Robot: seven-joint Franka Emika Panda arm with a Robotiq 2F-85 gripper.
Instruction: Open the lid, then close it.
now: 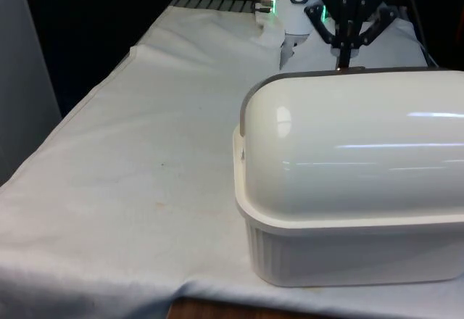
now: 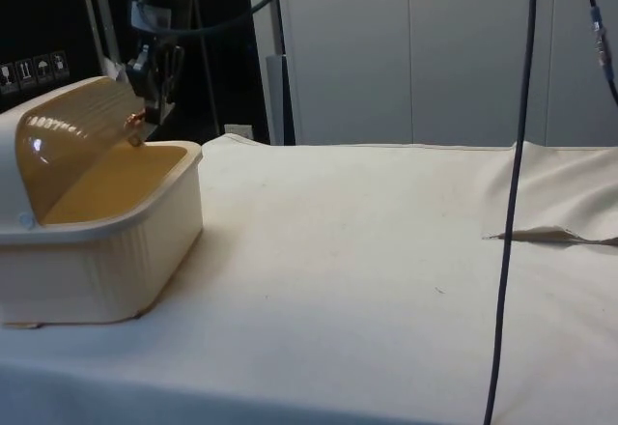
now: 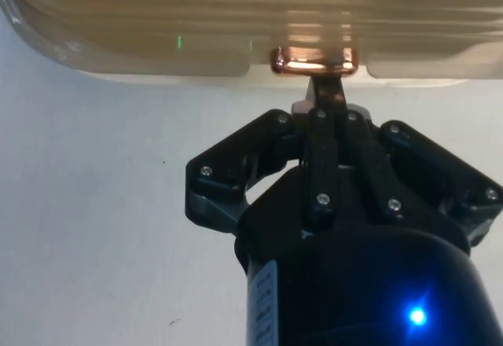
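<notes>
At the table's (image 2: 386,251) cloth-covered end, a ribbed cream bread box's (image 2: 97,261) curved lid (image 1: 355,145) is touched at its copper handle (image 3: 313,61) by the clenched black hand (image 3: 326,94).

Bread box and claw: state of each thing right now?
Lid: rolled back, part open.
Handle: copper, on the lid's edge, at the claw's tips.
Box: upright on the cloth, inside exposed in the side view.
Claw: shut, at the handle.
Cloth: flat, with a fold at one edge.
</notes>
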